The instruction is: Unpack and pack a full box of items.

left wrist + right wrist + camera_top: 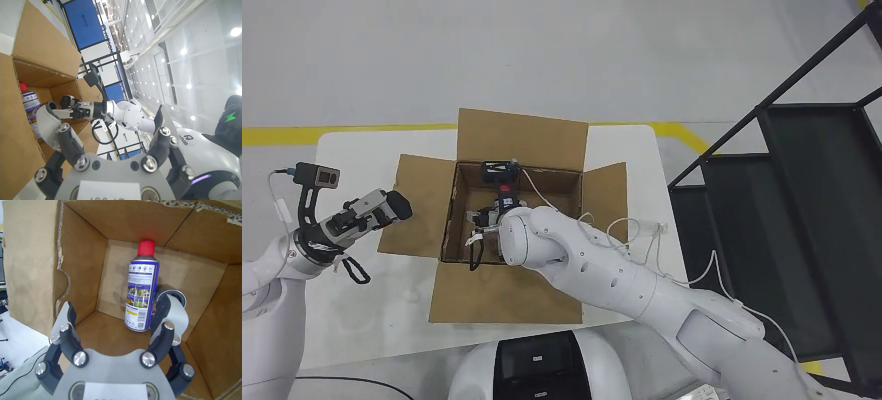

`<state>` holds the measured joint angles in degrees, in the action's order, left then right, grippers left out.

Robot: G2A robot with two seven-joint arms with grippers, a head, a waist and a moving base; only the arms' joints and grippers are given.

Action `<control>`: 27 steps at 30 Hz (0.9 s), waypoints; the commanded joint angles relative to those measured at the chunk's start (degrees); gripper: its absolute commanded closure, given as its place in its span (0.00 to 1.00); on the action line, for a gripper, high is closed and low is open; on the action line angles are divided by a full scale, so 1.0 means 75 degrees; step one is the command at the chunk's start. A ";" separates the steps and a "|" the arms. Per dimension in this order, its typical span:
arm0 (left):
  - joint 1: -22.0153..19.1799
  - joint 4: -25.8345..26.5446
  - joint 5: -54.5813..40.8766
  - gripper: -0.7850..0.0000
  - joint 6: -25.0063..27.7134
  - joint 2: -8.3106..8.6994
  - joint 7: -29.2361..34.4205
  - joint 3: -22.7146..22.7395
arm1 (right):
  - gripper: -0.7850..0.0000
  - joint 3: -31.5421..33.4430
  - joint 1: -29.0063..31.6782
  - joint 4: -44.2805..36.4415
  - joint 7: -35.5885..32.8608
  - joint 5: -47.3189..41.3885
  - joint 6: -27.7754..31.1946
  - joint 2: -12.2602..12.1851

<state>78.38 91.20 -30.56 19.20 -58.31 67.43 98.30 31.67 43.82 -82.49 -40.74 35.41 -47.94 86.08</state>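
Observation:
An open cardboard box [522, 135] stands in the middle of the table with its flaps spread. Inside it is a spray can [141, 289] with a red cap and a blue label, also seen past the box wall [31, 106]. A grey cylinder [174, 292] rests right beside the can. My right gripper [119, 313] is down inside the box, open, its fingertips just short of the can; one finger [175, 311] overlaps the cylinder in view. My left gripper [104, 117] is open and holds nothing, level with the box's left flap [392, 207].
The white table [372, 310] has free room to the left of the box. Thin white cables [642, 235] trail to the right of the box. Black metal stairs [802, 190] stand off the table's right side.

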 commanded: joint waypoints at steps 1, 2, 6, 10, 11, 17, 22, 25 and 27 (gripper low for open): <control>0.0000 0.0000 0.0000 0.00 0.0000 0.0000 0.0000 0.0000 | 0.00 0.0000 0.0000 0.0000 0.0000 0.0000 0.0000 0.0000; 0.0000 0.0000 0.0000 0.00 0.0000 0.0000 0.0000 0.0000 | 0.00 0.0000 0.0000 0.0000 0.0000 0.0000 0.0000 0.0000; 0.0000 0.0000 0.0000 0.00 0.0000 0.0000 0.0000 0.0000 | 0.00 0.0000 0.0000 0.0000 0.0000 0.0000 0.0000 0.0000; 0.0000 0.0000 0.0000 0.00 0.0000 0.0000 0.0000 0.0000 | 0.00 0.0052 0.0097 0.0049 0.0058 -0.0101 0.0169 -0.0001; 0.0000 0.0000 0.0000 0.00 0.0000 0.0000 0.0000 0.0000 | 0.00 0.0097 0.0154 0.0140 0.0056 -0.0198 0.0331 0.0002; 0.0000 0.0000 0.0000 0.00 0.0000 0.0000 0.0000 0.0000 | 0.00 0.0042 -0.0046 0.0825 -0.0270 -0.0469 0.0883 0.0159; 0.0000 0.0000 0.0000 0.00 0.0000 0.0000 0.0000 0.0000 | 0.00 -0.0106 -0.0314 0.1404 -0.0256 -0.0579 0.0862 0.0394; 0.0000 0.0000 0.0000 0.00 0.0000 0.0000 0.0000 0.0000 | 0.00 -0.0173 -0.0430 0.1798 -0.0185 -0.0711 0.0888 0.0544; 0.0000 0.0000 0.0000 0.00 0.0000 0.0000 0.0000 0.0000 | 0.00 -0.0190 -0.0491 0.2011 -0.0097 -0.0840 0.0968 0.0646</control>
<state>78.38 91.20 -30.56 19.20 -58.31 67.43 98.30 30.30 40.36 -68.33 -41.85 29.58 -41.00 90.56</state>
